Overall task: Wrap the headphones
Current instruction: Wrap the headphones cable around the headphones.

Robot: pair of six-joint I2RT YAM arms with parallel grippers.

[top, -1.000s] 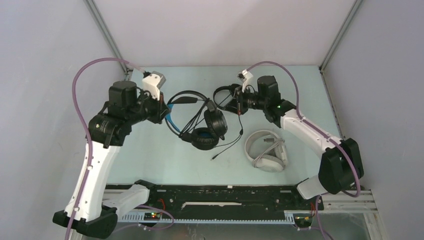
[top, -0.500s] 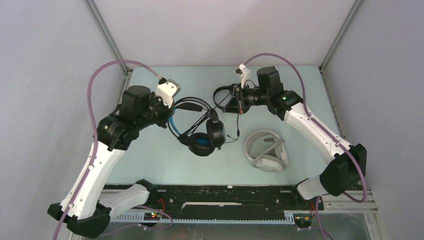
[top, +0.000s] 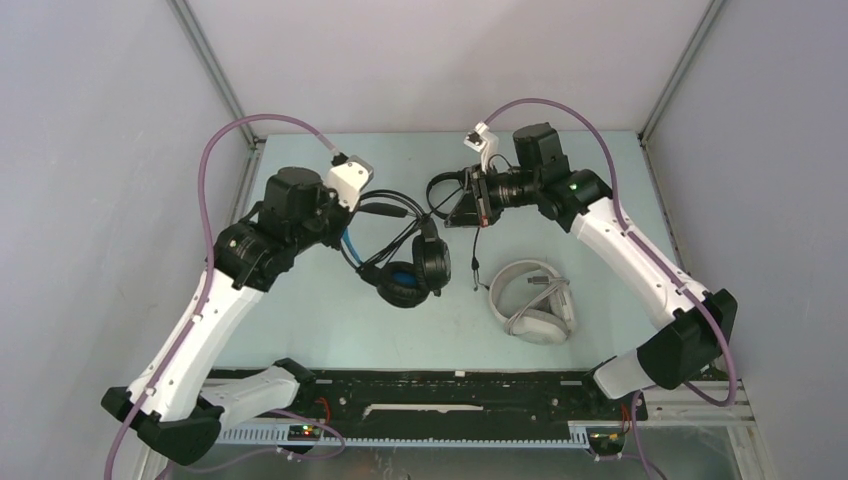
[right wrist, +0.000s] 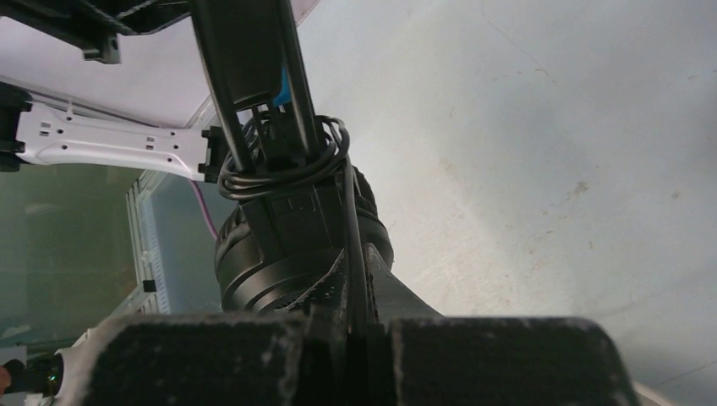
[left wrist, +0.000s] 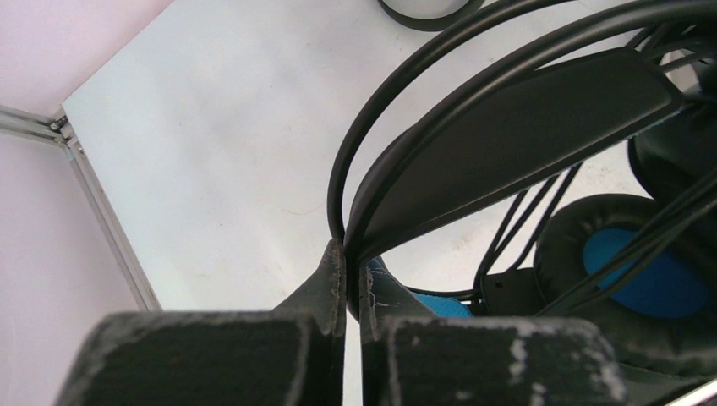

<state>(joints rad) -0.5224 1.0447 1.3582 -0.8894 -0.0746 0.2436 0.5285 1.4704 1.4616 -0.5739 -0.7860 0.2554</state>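
Clamping headband [left wrist: 507, 127] of bulky black blue-lined plastic headset [top: 432, 262] with left tool [left wrist: 351, 258]; pinching its thin black cable [right wrist: 350, 211] with right tool [right wrist: 355, 275].

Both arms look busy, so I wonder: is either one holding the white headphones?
No: the white headphones lie free on the table; the left gripper pinches the bulky black headset, the right gripper its thin black cable.

Bright, even light, soft shadows — wrist views blur up close.
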